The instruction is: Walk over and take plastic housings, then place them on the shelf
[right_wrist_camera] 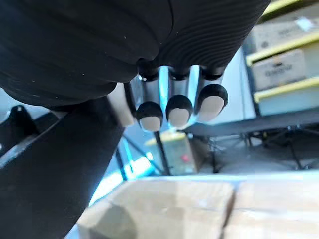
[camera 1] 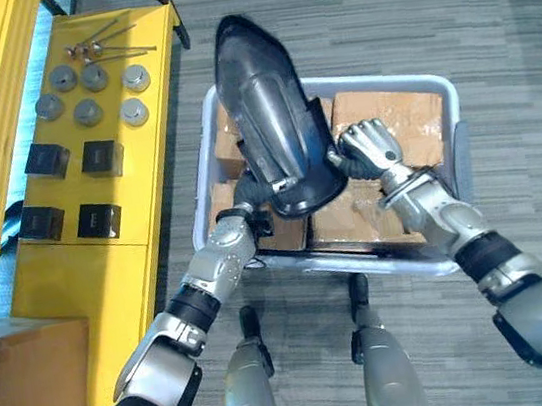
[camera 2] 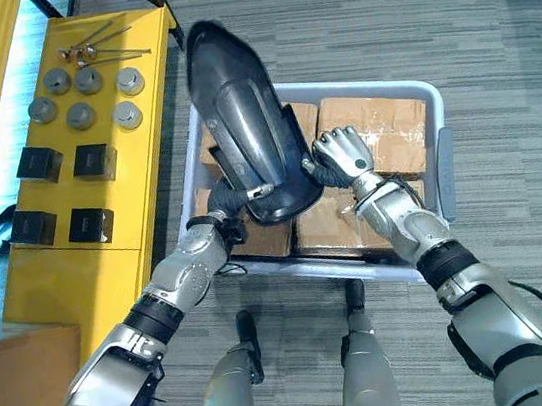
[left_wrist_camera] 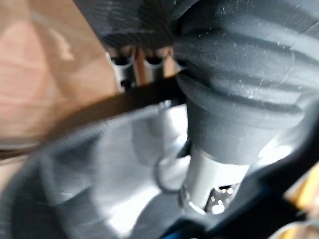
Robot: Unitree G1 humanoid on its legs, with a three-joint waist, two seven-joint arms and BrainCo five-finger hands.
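**Housing Held Between Both Hands**

The plastic housing (camera 1: 268,112) is raised and tilted above the bin (camera 1: 443,98) of cardboard boxes (camera 1: 384,111). The right hand (camera 1: 372,145) is curled closed on its lower right edge. The left hand (camera 1: 250,208) meets the lower left edge and grips it.

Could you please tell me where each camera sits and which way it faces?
Left eye view: on the head, looking down at the plastic housing over the bin; both arms show.
Right eye view: same, slightly offset; the right hand grips the housing.
Left wrist view: along the left hand, close against the housing.
Right wrist view: along its curled fingers, over the cardboard boxes.
Shared: housing and boxes.
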